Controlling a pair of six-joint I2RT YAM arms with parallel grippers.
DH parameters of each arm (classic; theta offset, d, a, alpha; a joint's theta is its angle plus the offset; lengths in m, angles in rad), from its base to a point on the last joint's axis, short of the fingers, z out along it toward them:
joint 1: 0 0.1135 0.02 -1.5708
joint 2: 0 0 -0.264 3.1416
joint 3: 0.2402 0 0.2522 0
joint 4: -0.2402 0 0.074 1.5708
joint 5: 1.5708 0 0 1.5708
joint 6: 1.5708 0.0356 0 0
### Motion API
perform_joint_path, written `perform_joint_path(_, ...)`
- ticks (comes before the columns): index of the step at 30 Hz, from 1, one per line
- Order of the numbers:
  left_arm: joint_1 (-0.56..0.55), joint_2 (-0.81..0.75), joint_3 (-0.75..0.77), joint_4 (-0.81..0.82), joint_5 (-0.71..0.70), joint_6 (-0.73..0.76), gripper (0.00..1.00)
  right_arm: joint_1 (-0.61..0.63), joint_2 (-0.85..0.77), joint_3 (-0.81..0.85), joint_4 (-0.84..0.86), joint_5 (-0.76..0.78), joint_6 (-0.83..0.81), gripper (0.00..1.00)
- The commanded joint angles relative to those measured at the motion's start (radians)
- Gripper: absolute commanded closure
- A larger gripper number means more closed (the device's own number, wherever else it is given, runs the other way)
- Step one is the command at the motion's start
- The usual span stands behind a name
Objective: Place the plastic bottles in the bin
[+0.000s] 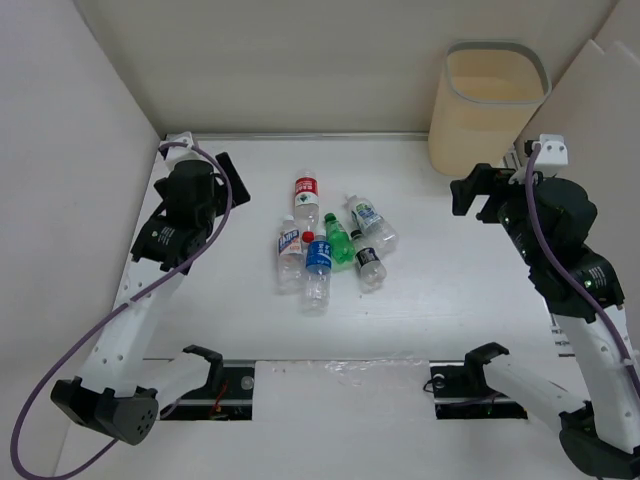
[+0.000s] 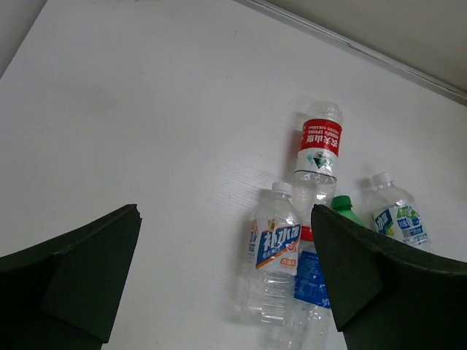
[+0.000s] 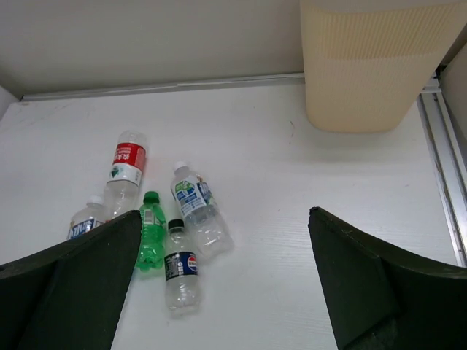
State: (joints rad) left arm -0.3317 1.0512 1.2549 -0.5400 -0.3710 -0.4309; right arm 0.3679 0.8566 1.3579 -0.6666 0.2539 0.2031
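Several plastic bottles lie in a cluster mid-table: a red-label bottle (image 1: 306, 199), a white-label one (image 1: 290, 252), a blue-label one (image 1: 318, 266), a green bottle (image 1: 338, 239), a black-label one (image 1: 368, 261) and a green-and-blue-label one (image 1: 371, 222). The beige bin (image 1: 487, 105) stands at the far right. My left gripper (image 1: 232, 180) is open and empty, raised left of the cluster; its view shows the red-label bottle (image 2: 318, 154) and white-label bottle (image 2: 273, 251). My right gripper (image 1: 478, 190) is open and empty, raised near the bin (image 3: 379, 65); its view shows the green bottle (image 3: 151, 230).
White walls enclose the table on the left, back and right. A metal rail (image 3: 444, 168) runs along the right edge beside the bin. The arm bases sit at the near edge (image 1: 330, 375).
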Motion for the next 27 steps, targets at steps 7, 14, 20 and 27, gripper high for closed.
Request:
perform_joint_path(7,-0.001,-0.040,-0.018,0.028,-0.023,0.001,0.00,0.006,-0.002,-0.071,0.139,-0.030,0.009,0.00)
perform_joint_path(14,-0.001,-0.020,-0.037,0.037,0.027,0.001,0.00,0.006,0.260,-0.078,0.133,-0.093,0.019,0.00)
perform_joint_path(20,-0.001,0.044,-0.037,0.045,0.188,-0.025,0.00,0.006,0.228,-0.167,0.249,-0.120,0.036,0.00)
perform_joint_path(27,-0.001,0.119,-0.158,0.084,0.300,-0.118,0.00,0.006,0.203,-0.102,0.220,-0.108,0.026,0.00)
